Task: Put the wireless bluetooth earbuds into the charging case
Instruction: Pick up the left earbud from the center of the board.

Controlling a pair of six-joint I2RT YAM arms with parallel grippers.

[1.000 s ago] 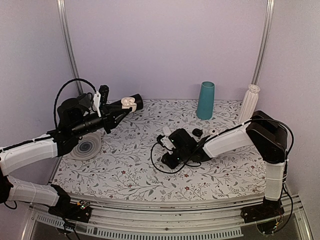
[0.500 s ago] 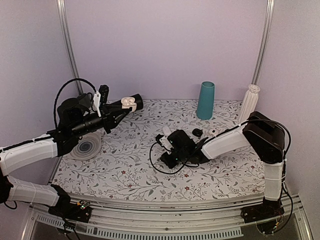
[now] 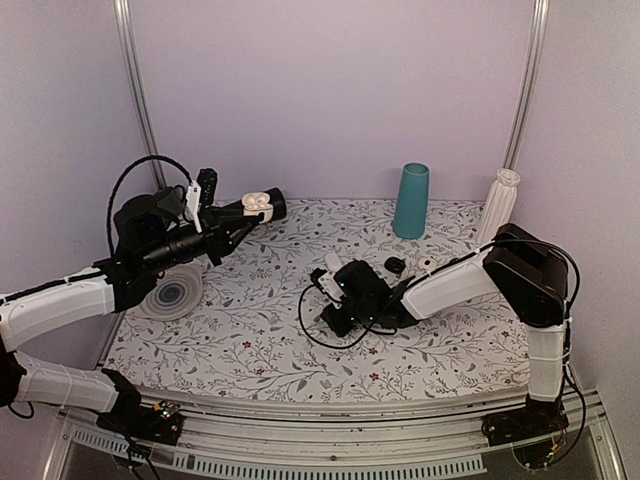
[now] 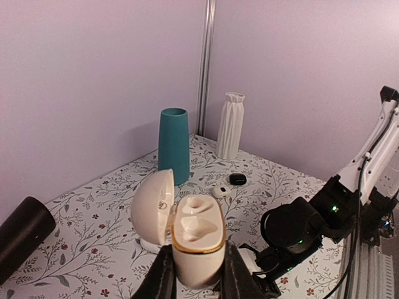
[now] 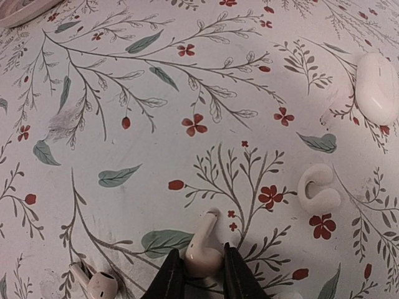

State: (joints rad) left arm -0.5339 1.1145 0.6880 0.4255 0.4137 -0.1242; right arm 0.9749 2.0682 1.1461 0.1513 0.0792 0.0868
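My left gripper is shut on the white charging case and holds it upright in the air at the back left, also seen from the top. Its lid is open to the left and both wells look empty. My right gripper is low over the table middle, its jaws closing on the head of a white earbud whose stem points away. A second earbud lies on the cloth just to its left.
A teal cup and a white ribbed vase stand at the back right. A small black piece and a tiny white piece lie near them. A grey disc lies left. A white ring piece and a white oval lie right of the earbud.
The right arm has shifted slightly to the left over the table. The left arm with the case has stayed still.
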